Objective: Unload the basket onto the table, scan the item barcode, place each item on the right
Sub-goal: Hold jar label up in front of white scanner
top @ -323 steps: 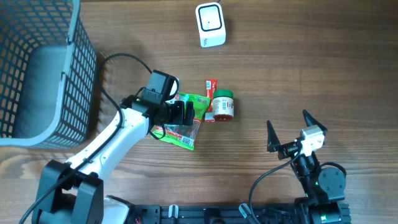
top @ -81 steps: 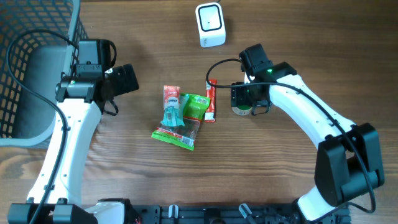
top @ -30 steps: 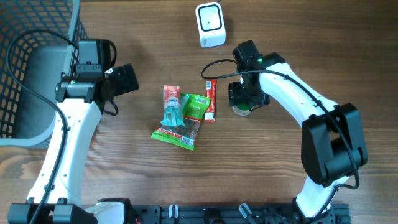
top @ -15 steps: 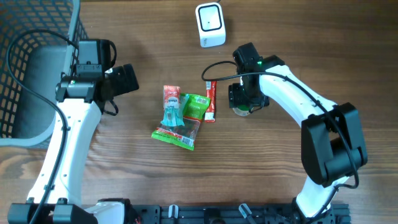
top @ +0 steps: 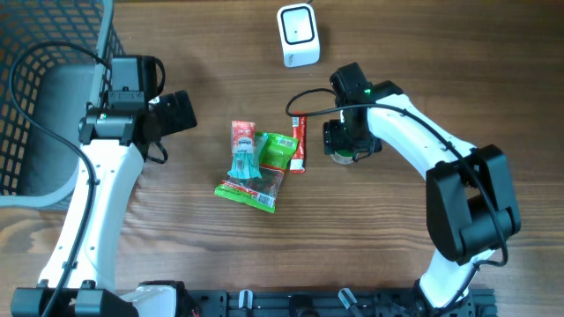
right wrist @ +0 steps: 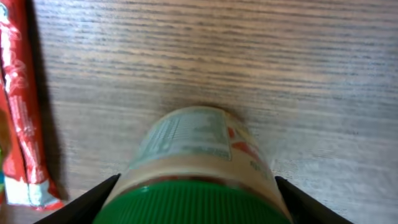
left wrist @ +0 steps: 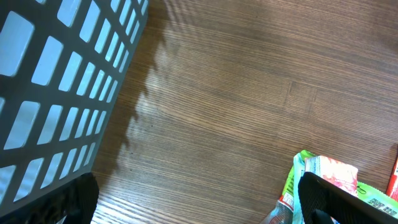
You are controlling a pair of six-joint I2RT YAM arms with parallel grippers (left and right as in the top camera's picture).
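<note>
The item is a small jar with a green lid [top: 340, 155] [right wrist: 199, 149], standing upright on the wood right of the snack pile. My right gripper [top: 351, 141] [right wrist: 196, 208] is shut on it, one finger pressed against each side of the lid. The label shows in the right wrist view. A white barcode scanner [top: 298, 35] stands at the far edge, apart from the jar. My left gripper [top: 181, 113] [left wrist: 199, 208] hangs open over bare wood beside the basket, holding nothing.
A grey mesh basket [top: 53, 97] [left wrist: 56, 93] fills the far left corner. Green and red snack packets [top: 256, 167] [left wrist: 323, 180] lie mid-table. A red stick pack [top: 300, 141] [right wrist: 22, 106] lies just left of the jar.
The right gripper and the jar have hardly moved. The left arm has not moved.
</note>
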